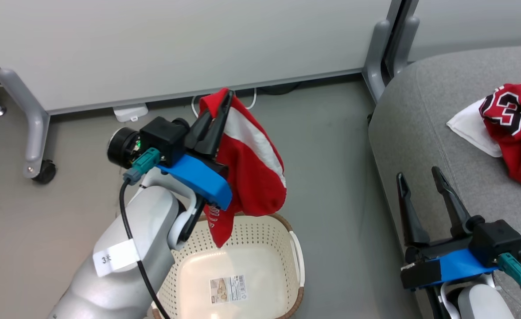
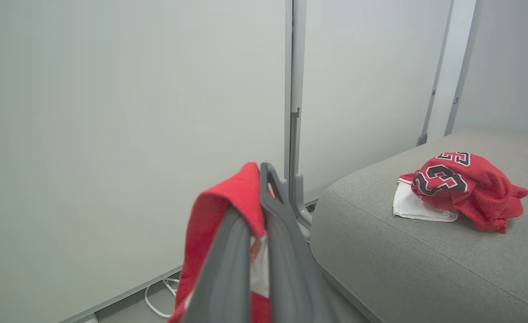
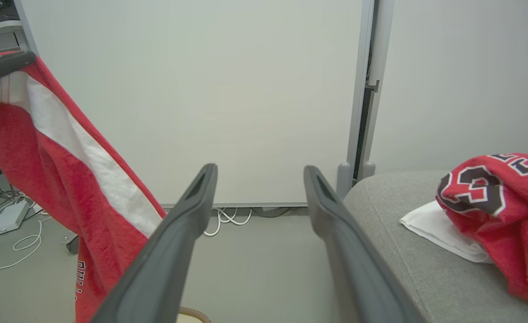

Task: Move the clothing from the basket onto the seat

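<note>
- Basket [image 1: 265,230], bottom centre: the red piece's [image 1: 251,177] tail hangs just above its rim and could snag.
- Right gripper [image 1: 417,173], lower right: spread, empty; swinging cloth might catch it.
- Left gripper [image 1: 228,95], centre: clenched on the red piece's edge, a thin pinch that may slip.
- Seat [image 1: 420,133], right: jersey [image 1: 517,128] lies there.

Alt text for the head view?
The shut left claw holds a red fabric garment with a white stripe above a cream perforated plastic basket; the open right claw hangs beside a light-grey upholstered seat bearing a red numbered jersey.
</note>
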